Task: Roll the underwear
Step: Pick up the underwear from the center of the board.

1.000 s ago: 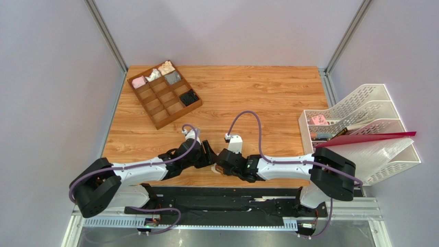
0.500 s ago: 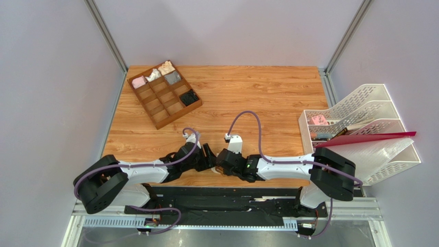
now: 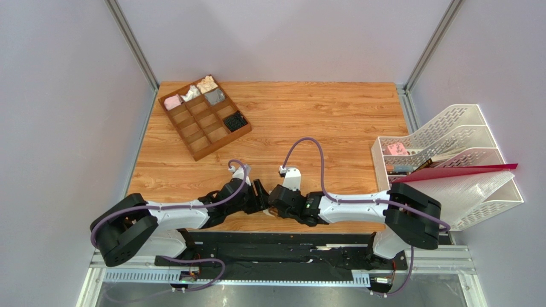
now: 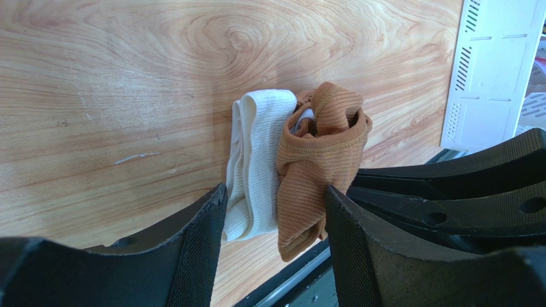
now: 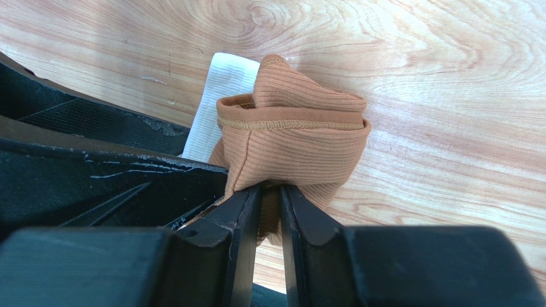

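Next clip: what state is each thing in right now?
underwear: bunched into a loose roll, cream band showing.
right gripper: shut on the underwear's brown fabric.
left gripper: open, fingers flanking the underwear.
divider box: five compartments hold cloth bundles, the rest empty.

Underwear (image 4: 307, 160): on the table (image 3: 320, 115), near edge, between left gripper (image 4: 274, 198) and right gripper (image 5: 269, 192).
Divided box (image 3: 177, 128): table's far left corner.
File rack (image 3: 448, 147): at table's right edge.
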{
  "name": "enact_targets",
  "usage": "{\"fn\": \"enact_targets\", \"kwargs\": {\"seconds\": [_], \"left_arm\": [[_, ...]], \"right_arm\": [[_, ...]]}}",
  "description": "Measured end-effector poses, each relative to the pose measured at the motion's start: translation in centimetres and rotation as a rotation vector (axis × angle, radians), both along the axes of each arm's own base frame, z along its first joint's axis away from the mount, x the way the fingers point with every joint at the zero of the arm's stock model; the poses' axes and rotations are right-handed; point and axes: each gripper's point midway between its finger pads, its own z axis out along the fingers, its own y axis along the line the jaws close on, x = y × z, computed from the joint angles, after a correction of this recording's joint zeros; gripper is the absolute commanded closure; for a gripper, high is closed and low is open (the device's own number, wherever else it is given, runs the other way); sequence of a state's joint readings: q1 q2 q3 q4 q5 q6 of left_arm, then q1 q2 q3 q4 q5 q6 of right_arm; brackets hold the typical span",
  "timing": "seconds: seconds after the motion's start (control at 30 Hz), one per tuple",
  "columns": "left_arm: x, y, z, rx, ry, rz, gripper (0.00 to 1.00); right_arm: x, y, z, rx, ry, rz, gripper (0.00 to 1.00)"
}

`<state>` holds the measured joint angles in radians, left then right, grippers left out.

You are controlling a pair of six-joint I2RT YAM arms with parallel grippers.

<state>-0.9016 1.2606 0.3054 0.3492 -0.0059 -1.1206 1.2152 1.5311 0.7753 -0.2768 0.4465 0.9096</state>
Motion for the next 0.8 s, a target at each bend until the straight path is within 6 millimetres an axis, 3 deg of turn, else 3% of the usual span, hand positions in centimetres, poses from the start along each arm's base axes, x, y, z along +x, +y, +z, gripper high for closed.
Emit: {"fn": "enact_targets", "kwargs": {"seconds": [0.17,0.2,0.43,0.7,0.8], "left_arm": [[-0.2,-0.1,0.2,-0.002,-0.011,-0.002,0.35],[-0.3,-0.1,0.4,-0.007,-0.014,-0.005,0.19],[-0.7,-0.3,2.0,-0.048,-0.043,-0.017,0.19],[-0.8,0.1,0.2,0.006,-0.006,-0.006,0.26],[-0.8,0.0,-0.2,0.019,0.004,-0.007,0.37]], "right_arm": [[0.0,-0.1,0.0,-0.003,0.0,0.0,0.75],[0.0,-0.1,0.0,-0.003,0.0,0.0,0.75],[0.1,-0.1,0.0,-0.005,-0.004,-0.005,0.75],[0.0,-0.1,0.0,-0.005,-0.003,-0.005,0.75],[0.0,-0.1,0.0,-0.005,-0.003,-0.005,0.75]]}}
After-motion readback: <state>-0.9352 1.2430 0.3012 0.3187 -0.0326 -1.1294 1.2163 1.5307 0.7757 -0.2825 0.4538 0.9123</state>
